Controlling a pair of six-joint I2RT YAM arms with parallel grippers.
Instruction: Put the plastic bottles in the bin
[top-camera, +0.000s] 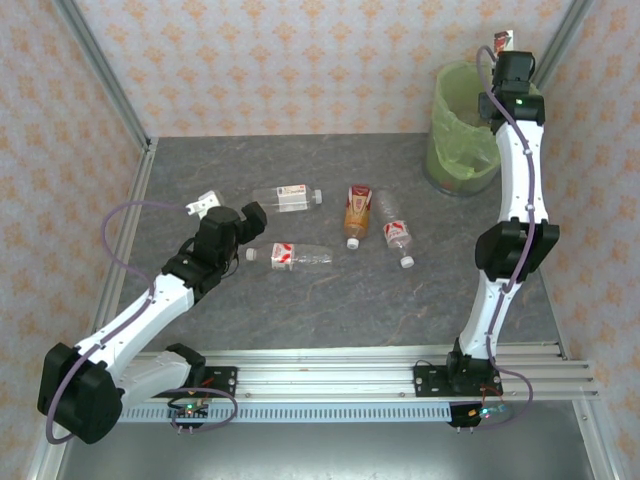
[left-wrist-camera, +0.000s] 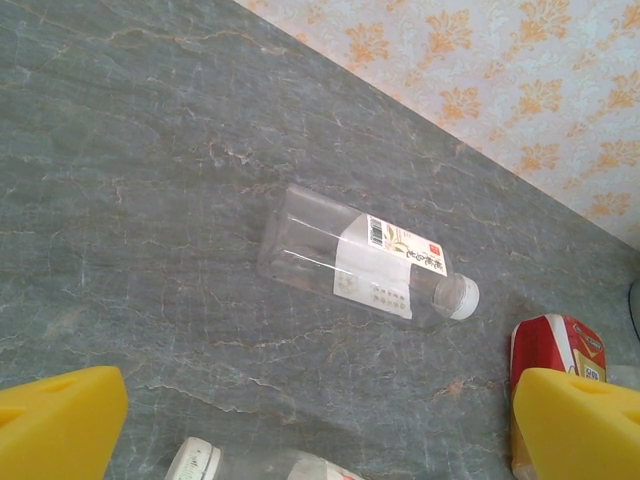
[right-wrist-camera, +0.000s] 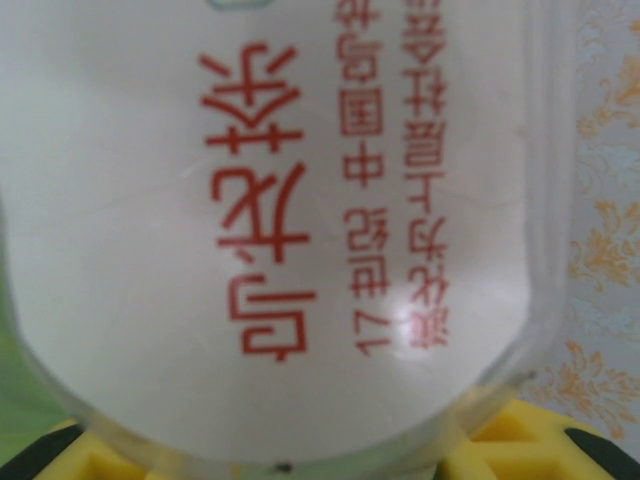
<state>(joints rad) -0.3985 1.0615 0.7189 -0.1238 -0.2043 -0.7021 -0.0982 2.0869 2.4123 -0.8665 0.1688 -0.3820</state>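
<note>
My right gripper (top-camera: 506, 52) is up at the back right, above the rim of the bin (top-camera: 460, 130) with its light-green bag. It is shut on a clear plastic bottle (right-wrist-camera: 300, 220) with a white label and red characters, pressed between the yellow fingers (right-wrist-camera: 540, 445). Several more bottles lie on the table: a clear one (top-camera: 288, 197) (left-wrist-camera: 370, 265) with a white cap, another (top-camera: 290, 256) whose cap (left-wrist-camera: 195, 460) sits just under my left gripper (top-camera: 246, 226), an orange-labelled one (top-camera: 358, 212) (left-wrist-camera: 556, 345), and a fourth (top-camera: 396, 232). The left gripper's yellow fingers (left-wrist-camera: 60, 420) stand open, holding nothing.
The grey stone-patterned table (top-camera: 300, 310) is boxed in by papered walls with metal corner posts (top-camera: 100, 70). The bin stands in the back right corner, tight against the wall. A green sliver of the bag (right-wrist-camera: 12, 400) shows at the left of the right wrist view.
</note>
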